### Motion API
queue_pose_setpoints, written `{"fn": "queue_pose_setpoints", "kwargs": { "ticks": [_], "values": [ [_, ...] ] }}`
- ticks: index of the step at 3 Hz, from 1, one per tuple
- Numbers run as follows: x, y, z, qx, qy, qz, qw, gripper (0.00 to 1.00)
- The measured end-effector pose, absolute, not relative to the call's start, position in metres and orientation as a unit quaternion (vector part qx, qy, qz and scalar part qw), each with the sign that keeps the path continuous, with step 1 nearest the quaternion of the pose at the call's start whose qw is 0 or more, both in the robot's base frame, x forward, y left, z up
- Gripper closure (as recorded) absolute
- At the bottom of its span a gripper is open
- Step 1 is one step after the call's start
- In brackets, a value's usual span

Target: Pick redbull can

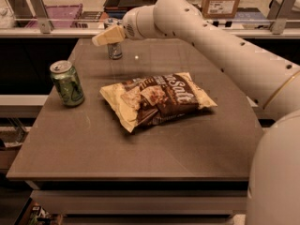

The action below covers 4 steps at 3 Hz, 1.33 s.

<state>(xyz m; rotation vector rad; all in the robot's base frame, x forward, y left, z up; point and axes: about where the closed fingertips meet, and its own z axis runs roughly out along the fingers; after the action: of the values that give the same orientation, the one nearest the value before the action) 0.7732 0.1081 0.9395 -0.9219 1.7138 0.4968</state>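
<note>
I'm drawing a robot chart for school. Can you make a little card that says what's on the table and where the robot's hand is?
table: brown, holds three things
redbull can: far edge, upright, top partly hidden by the hand
hand: up at the redbull can's top
green can: left side, upright
chip bag: middle, lying flat
picked up: not yet, the redbull can looks to be standing on the table

green can (67,82): upright, nearer the camera than the gripper (97,40) at the table's far side
snack bag (157,100): flat, mid-table, apart from gripper
table (140,163): brown, bears both
</note>
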Motion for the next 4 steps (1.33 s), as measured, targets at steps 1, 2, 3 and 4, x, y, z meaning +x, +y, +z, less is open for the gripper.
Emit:
{"fn": "queue_pose_setpoints", "kwargs": {
  "ticks": [1,2,3,4],
  "values": [
    [0.787,0.122,0.936,-0.389,0.710,0.224,0.542,0.00],
    [0.796,0.129,0.931,-0.385,0.703,0.238,0.548,0.00],
    [0.803,0.128,0.920,-0.370,0.700,0.257,0.554,0.00],
    [0.811,0.124,0.908,-0.353,0.699,0.276,0.558,0.00]
  ]
}}
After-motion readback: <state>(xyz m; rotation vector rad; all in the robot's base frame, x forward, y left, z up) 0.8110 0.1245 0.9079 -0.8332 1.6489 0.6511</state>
